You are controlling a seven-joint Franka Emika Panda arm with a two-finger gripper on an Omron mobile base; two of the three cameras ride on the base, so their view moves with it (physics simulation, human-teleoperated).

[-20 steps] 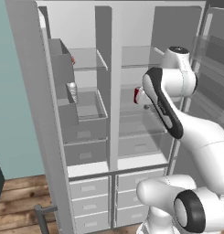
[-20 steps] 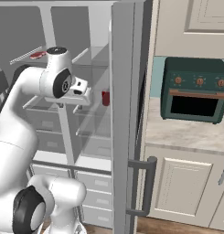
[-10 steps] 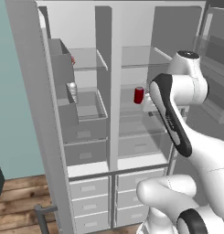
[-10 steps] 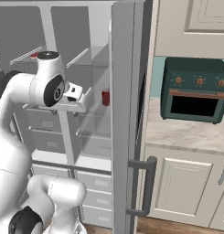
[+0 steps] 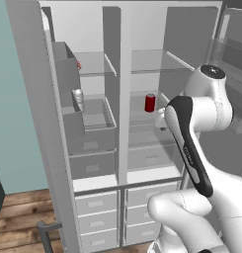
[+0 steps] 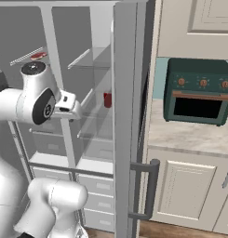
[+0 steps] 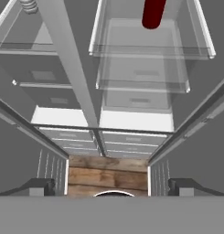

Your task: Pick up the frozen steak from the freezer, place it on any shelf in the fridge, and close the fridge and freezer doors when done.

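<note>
- Your pincer is released, empty, tips wide apart at the hand view's bottom.
- Steak lies upper left in the right base view, on a high freezer shelf.
- Red can stands mid-frame; no label is legible.

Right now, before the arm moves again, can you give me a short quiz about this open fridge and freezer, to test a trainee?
1. True or false: the red can stands on a fridge shelf.
2. Where does the frozen steak lie? A) on the upper freezer shelf; B) between the fingers; C) in a clear fridge drawer.
3. Fill in the missing word: in the hand view, the gripper is ____ and holds nothing.

Key: 1. True. 2. A. 3. open.
</note>
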